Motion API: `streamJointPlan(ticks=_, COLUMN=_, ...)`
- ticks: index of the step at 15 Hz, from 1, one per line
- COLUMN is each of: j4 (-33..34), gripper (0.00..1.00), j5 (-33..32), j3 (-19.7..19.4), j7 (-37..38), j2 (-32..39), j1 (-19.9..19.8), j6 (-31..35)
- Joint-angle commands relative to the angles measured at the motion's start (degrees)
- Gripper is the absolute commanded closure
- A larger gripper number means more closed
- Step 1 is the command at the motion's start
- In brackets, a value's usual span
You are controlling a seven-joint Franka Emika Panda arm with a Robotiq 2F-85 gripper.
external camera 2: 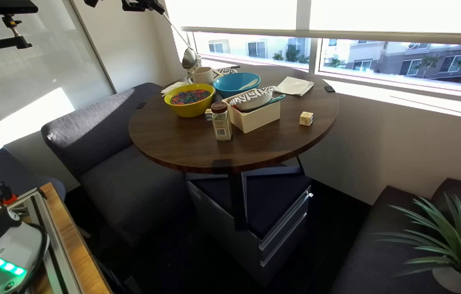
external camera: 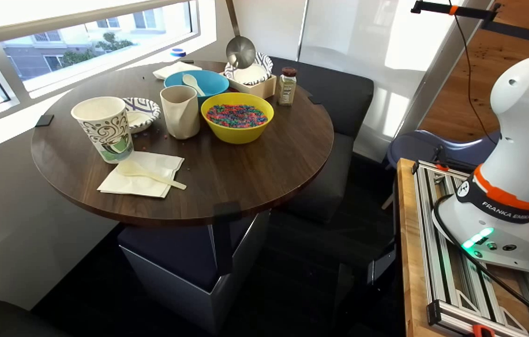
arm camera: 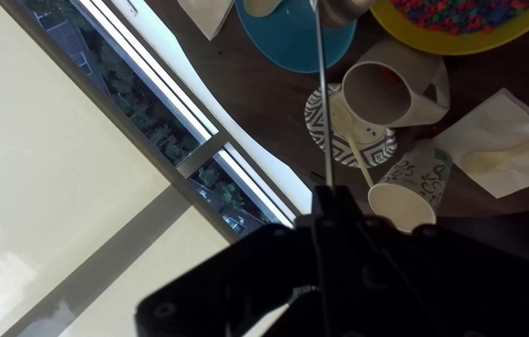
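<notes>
Silvery ladle (external camera: pixel 242 51), black fingers (arm camera: pixel 345 203), yellow bowl (external camera: pixel 236 135), blue bowl (external camera 2: pixel 230 90), scroll-patterned white cup (external camera: pixel 106 133)

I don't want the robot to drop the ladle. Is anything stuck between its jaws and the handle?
Nothing I can see: the jaws are shut right on the handle of the metal ladle, though the spot where they meet looks dark in the wrist view.
</notes>
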Motion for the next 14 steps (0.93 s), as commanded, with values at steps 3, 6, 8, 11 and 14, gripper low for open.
streamJointPlan(ticks=3, j4=-0.55, gripper=0.99, j5=5.27, j3=2.51, j7=2.46, j2=-2.56, j1=-6.42, j6=2.60)
streamJointPlan(ticks=6, j4=-1.89, gripper=0.99, j5=9.02, j3=5.37, j7=2.69, j2=-6.11, j1=-9.20, j6=2.27)
streamJointPlan(ticks=8, j4=-2.26, gripper=0.99, j5=10.24, j3=7.83, j7=3.38, j2=-7.51, j1=-11.60, j6=2.30)
streamJointPlan(ticks=11, j4=-2.29, gripper=0.99, j5=9.54, j3=12.94, j7=5.08, j2=-9.12, j1=-16.85, j6=2.74)
streamJointPlan(ticks=14, j4=-1.97, gripper=0.99, j5=8.88, j3=18.66, j7=6.47, j2=-11.19, j1=-22.39, j6=2.07)
